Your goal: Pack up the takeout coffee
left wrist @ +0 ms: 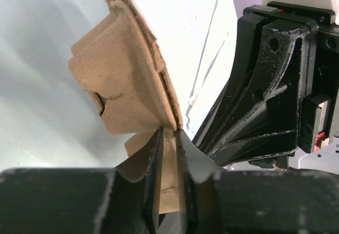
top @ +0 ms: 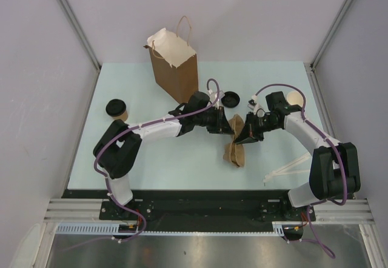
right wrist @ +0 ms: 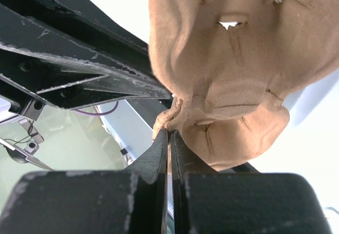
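Observation:
A tan paper cup with a black lid [top: 116, 109] stands at the table's left. A second tan cup [top: 295, 98], open and cream inside, stands at the right behind my right arm. A loose black lid [top: 230, 99] lies near the middle. Both grippers hold the brown pulp carrier tray [top: 235, 142] at mid-table. My left gripper [top: 225, 124] is shut on one edge of the tray [left wrist: 122, 80], pinched between its fingertips [left wrist: 169, 134]. My right gripper [top: 245, 133] is shut on another edge of the tray [right wrist: 233, 75], with its fingertips [right wrist: 170, 134] nearly touching.
The tall brown paper bag [top: 176, 68] with twine handles stands open at the back, left of centre. A thin white object [top: 285, 171] lies near my right arm's base. Grey walls enclose the table on three sides.

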`<state>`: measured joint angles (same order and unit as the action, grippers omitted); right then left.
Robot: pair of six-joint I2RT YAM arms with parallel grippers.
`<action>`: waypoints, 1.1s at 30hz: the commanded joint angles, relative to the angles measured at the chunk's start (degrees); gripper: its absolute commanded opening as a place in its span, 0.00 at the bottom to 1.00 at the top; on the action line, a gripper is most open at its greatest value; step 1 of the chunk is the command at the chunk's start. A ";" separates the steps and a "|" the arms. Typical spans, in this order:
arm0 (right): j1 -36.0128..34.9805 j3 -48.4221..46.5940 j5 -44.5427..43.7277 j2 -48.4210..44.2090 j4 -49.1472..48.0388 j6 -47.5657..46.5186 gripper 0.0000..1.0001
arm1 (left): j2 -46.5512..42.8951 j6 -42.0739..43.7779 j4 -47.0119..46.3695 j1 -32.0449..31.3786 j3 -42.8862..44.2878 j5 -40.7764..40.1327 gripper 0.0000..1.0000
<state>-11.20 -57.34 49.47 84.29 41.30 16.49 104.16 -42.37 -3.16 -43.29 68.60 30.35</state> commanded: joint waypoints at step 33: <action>15.68 -8.30 -24.38 -7.66 13.19 -25.52 0.00 | -3.61 -0.70 -1.41 4.70 -5.05 4.54 0.00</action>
<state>3.53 -61.04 37.95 77.23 50.61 3.51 104.95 -42.44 -2.26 -39.05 64.14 31.99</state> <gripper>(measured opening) 0.020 0.003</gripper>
